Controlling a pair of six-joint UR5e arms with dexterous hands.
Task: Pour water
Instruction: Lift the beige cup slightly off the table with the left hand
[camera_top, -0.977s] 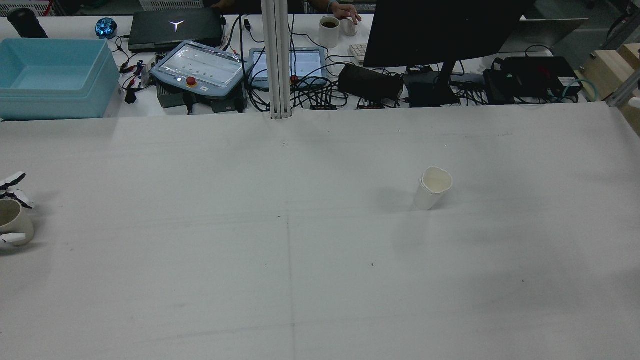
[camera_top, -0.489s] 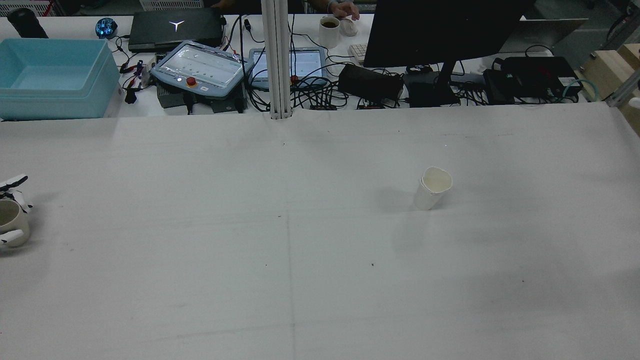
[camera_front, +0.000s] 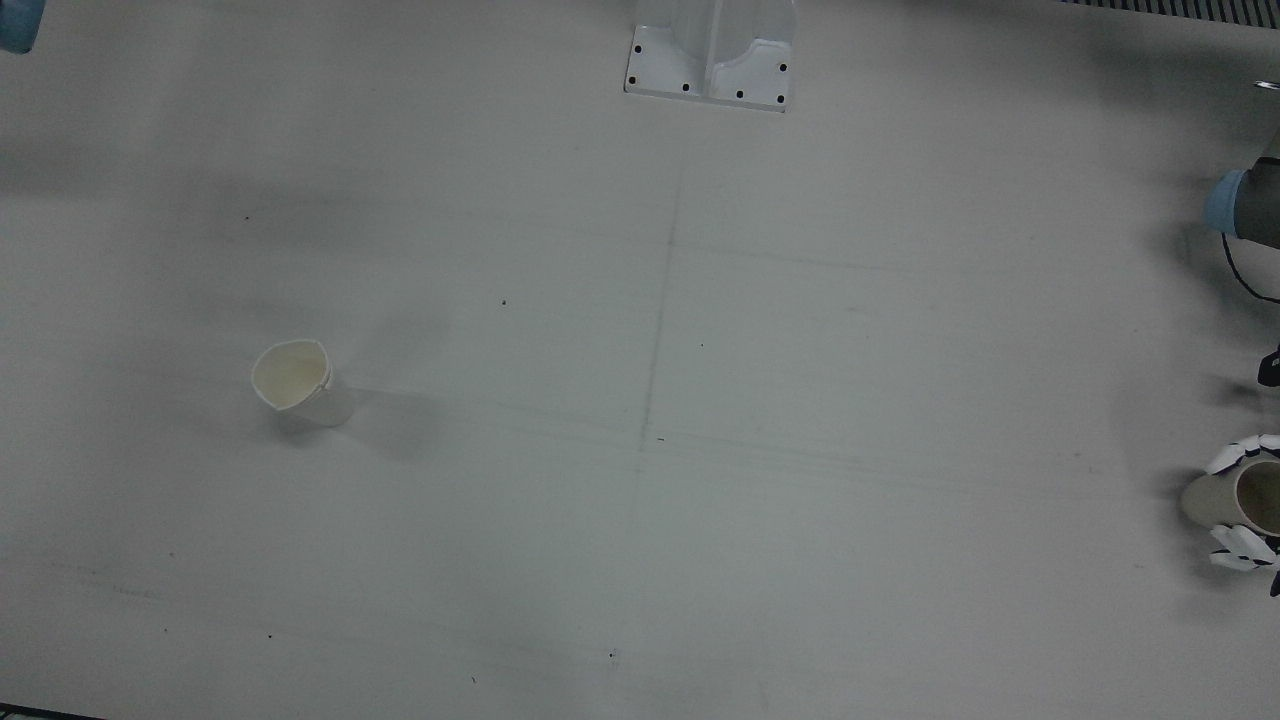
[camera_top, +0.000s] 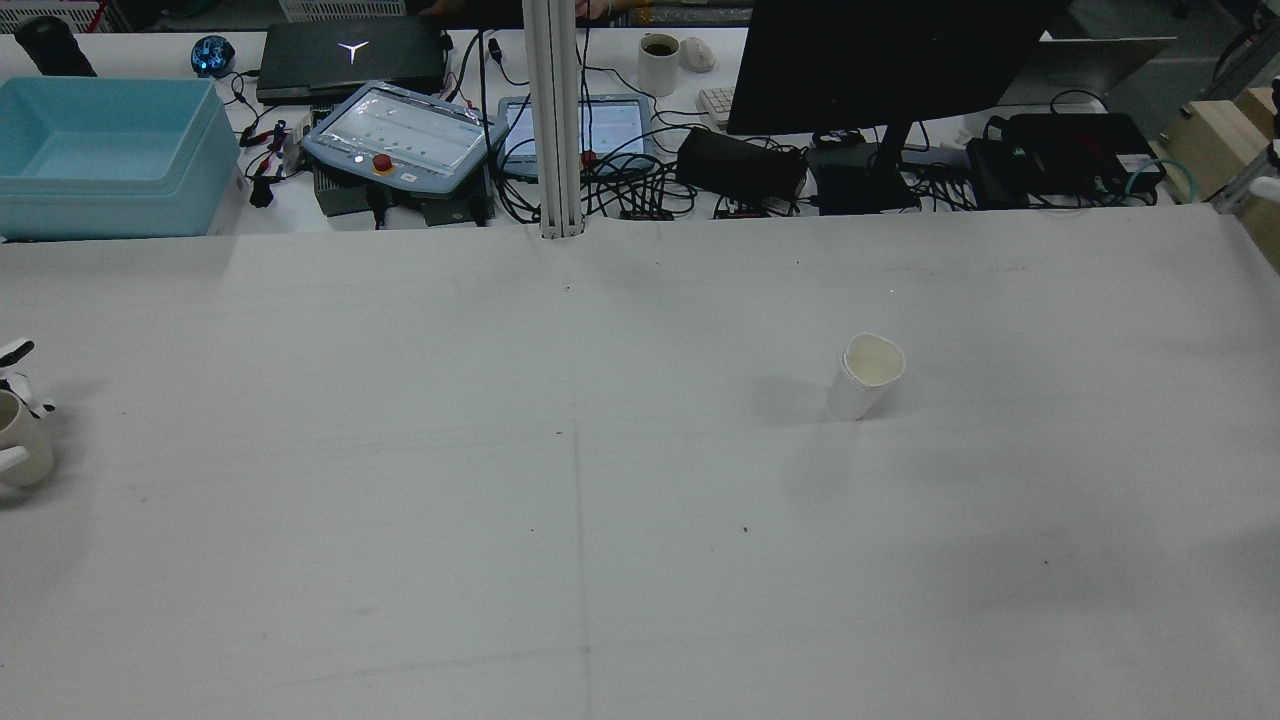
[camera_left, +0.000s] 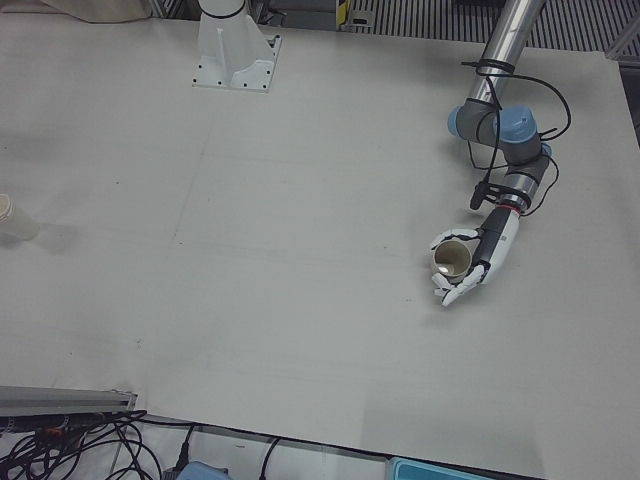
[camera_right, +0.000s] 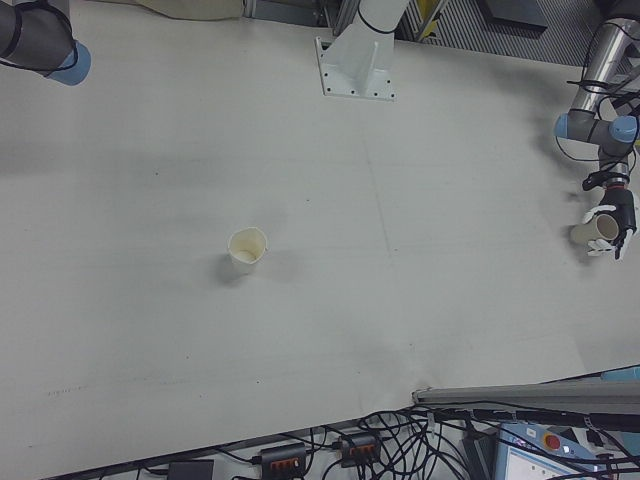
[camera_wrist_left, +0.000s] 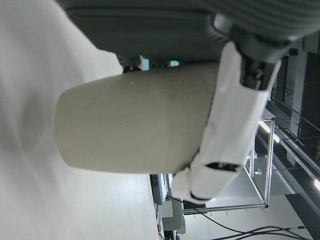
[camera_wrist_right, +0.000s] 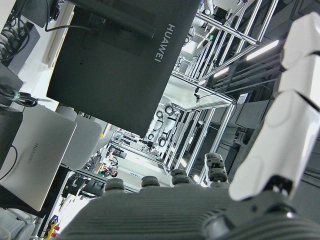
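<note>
Two cups mattered here, and they stood well apart. The white paper cup (camera_top: 865, 377) stood upright on the tabletop (camera_top: 600, 560), open mouth up, its rim slightly dented. The beige cup (camera_left: 453, 260) sat far across the tabletop from that paper cup, out at the robot's left edge, clamped in the left robot hand (camera_left: 473, 268). In the rear view the held cup (camera_top: 20, 450) lay at the left border, with the paper cup over on the right half, so the pour would call for a long sideways carry toward the robot's right.

The left robot hand had its fingers (camera_wrist_left: 235, 120) wrapped round the side wall of the beige cup, with the cup just above or on the tabletop; I could not tell which. In the left-front view the cup's mouth faced up and slightly toward the camera, so its long axis was near upright or a little tilted. The forearm reached down to it from above the far right of that view.

The right robot hand (camera_wrist_right: 280, 130) showed in its own camera and just at the right edge of the rear view, pointed up at a monitor (camera_wrist_right: 120, 60) and frames, holding nothing visible; whether its fingers were spread or curled I could not tell. Judging by position, it was likely the nearer hand to the paper cup.
</note>
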